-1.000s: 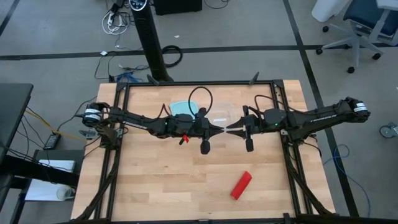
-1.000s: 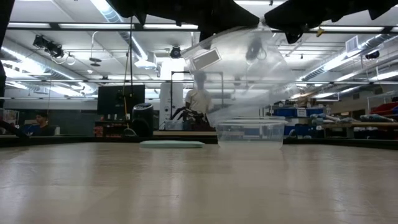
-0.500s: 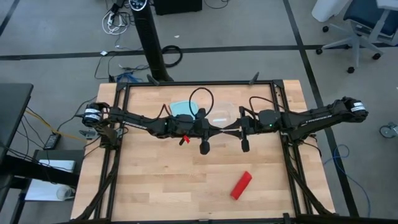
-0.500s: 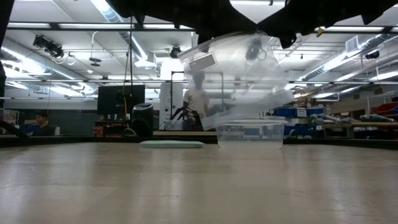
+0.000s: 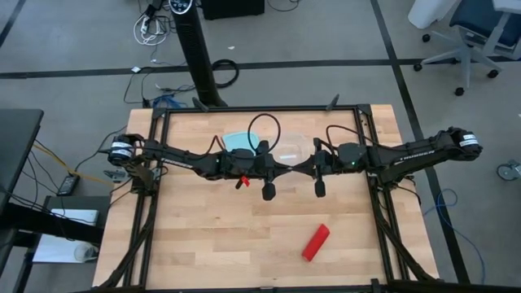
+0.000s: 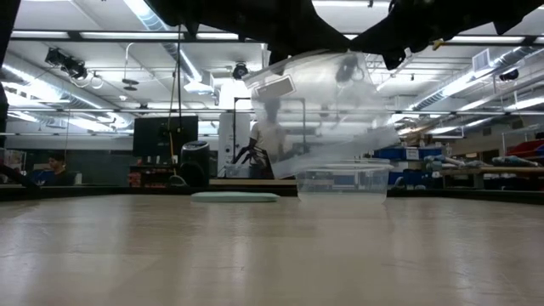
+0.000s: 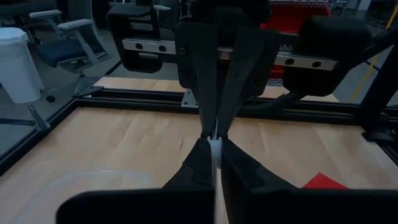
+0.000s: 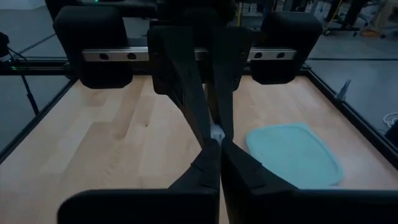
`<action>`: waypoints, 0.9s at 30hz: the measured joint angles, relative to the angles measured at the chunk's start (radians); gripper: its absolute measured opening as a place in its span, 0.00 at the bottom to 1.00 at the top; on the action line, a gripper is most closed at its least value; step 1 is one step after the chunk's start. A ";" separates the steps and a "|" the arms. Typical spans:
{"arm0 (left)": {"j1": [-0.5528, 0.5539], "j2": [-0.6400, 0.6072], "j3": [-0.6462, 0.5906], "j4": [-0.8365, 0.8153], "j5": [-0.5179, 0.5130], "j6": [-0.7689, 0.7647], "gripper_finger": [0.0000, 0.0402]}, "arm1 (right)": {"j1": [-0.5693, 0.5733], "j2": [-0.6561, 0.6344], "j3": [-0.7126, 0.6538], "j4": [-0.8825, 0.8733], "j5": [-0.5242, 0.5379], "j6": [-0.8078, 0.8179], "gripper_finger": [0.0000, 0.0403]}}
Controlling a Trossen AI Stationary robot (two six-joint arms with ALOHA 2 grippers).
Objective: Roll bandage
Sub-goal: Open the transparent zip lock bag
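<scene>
At the frame's centre in the high view, the left gripper [image 5: 281, 169] and right gripper [image 5: 295, 169] meet tip to tip, each pinching the clear plastic bag [image 6: 319, 106]. The red bandage [image 5: 315, 242] lies lower right on the table [image 5: 203, 236].

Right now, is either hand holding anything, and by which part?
Both: the left hand and right hand are shut on the top edge of the clear plastic bag, which hangs between them above the table. The red bandage lies untouched.
</scene>
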 joint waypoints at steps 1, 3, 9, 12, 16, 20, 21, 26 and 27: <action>0.000 0.000 0.001 -0.005 -0.001 0.000 0.03 | 0.000 0.000 0.000 -0.001 0.000 0.000 0.00; 0.000 0.000 0.002 -0.021 -0.002 0.000 0.03 | 0.000 -0.003 0.000 -0.010 0.000 0.002 0.00; 0.000 -0.004 0.005 -0.082 -0.001 0.013 0.01 | 0.000 -0.006 0.001 -0.057 0.002 0.021 0.00; 0.000 -0.008 0.005 -0.105 -0.001 0.019 0.01 | 0.000 -0.013 0.001 -0.072 0.002 0.026 0.00; 0.000 -0.012 0.005 -0.142 -0.001 0.019 0.01 | 0.000 -0.026 0.001 -0.101 0.003 0.027 0.00; 0.000 -0.012 0.005 -0.167 0.006 0.003 0.01 | 0.000 -0.038 0.001 -0.124 0.005 0.028 0.00; 0.000 -0.013 0.005 -0.173 0.006 0.001 0.01 | 0.000 -0.040 0.001 -0.124 0.006 0.028 0.00; -0.003 -0.018 -0.001 -0.254 0.008 -0.007 0.01 | 0.000 -0.051 0.000 -0.137 0.016 0.028 0.00; -0.004 -0.019 -0.003 -0.280 0.009 -0.008 0.01 | 0.000 -0.057 0.001 -0.138 0.018 0.028 0.00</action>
